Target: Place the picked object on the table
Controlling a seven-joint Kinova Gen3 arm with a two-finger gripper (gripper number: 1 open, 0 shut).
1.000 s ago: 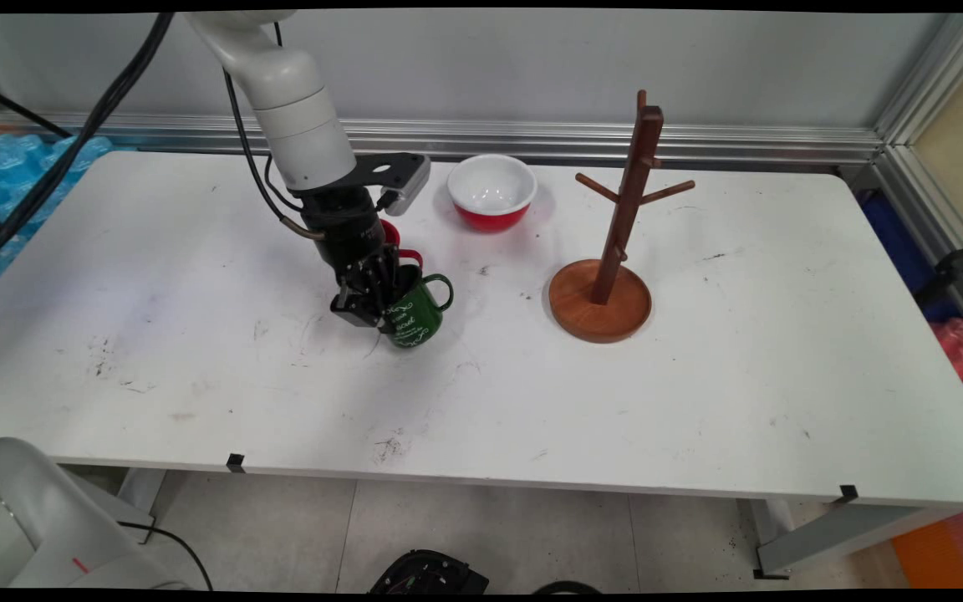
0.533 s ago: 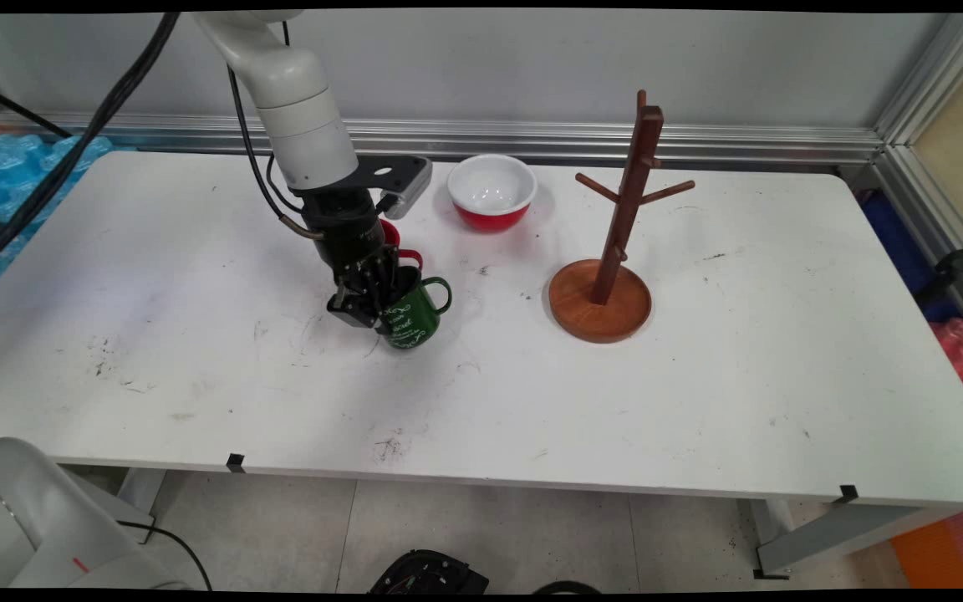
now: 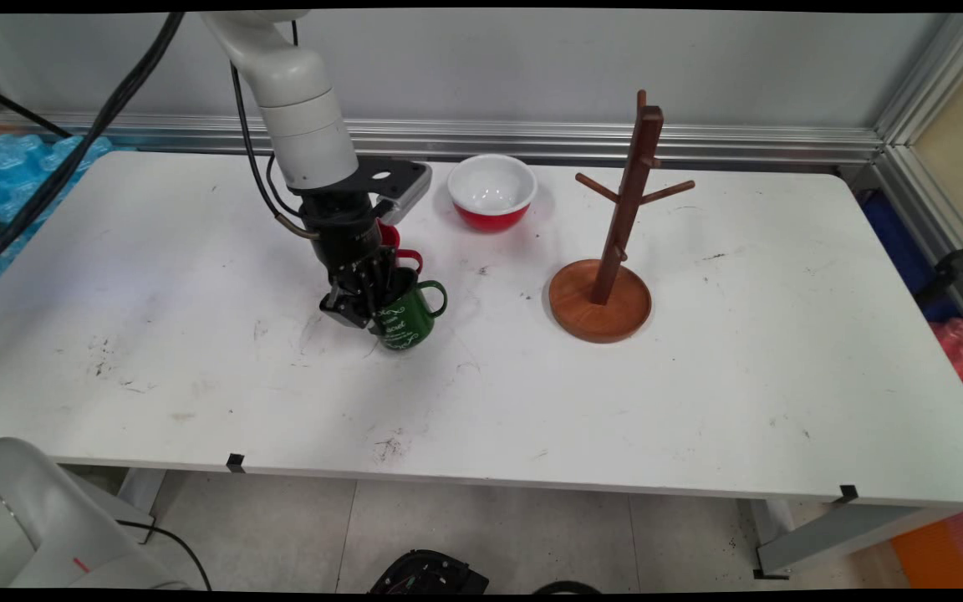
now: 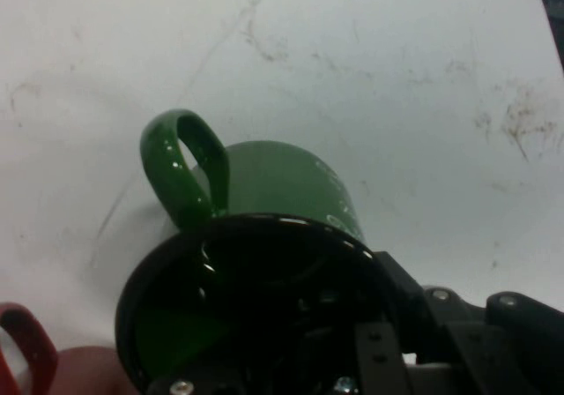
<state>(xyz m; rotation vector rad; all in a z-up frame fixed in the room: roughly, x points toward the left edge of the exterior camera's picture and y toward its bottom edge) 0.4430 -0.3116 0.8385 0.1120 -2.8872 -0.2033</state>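
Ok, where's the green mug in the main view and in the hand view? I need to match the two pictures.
Main view: the green mug is left of centre, tilted, gripped at its rim by the pincer.
Hand view: it fills the lower centre, mouth toward the camera, handle up and left.
Shared landmark: the red mug, just behind the green one in the main view, shows at the hand view's bottom left corner.

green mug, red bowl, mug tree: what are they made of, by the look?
Green mug: likely enamelled metal; glossy, thin dark rim, though glazed ceramic is possible. Red bowl: glossy red outside, white inside, enamel or glazed ceramic; can't tell which. Mug tree: wood, reddish-brown, smooth satin finish, with pegs and a turned round base.
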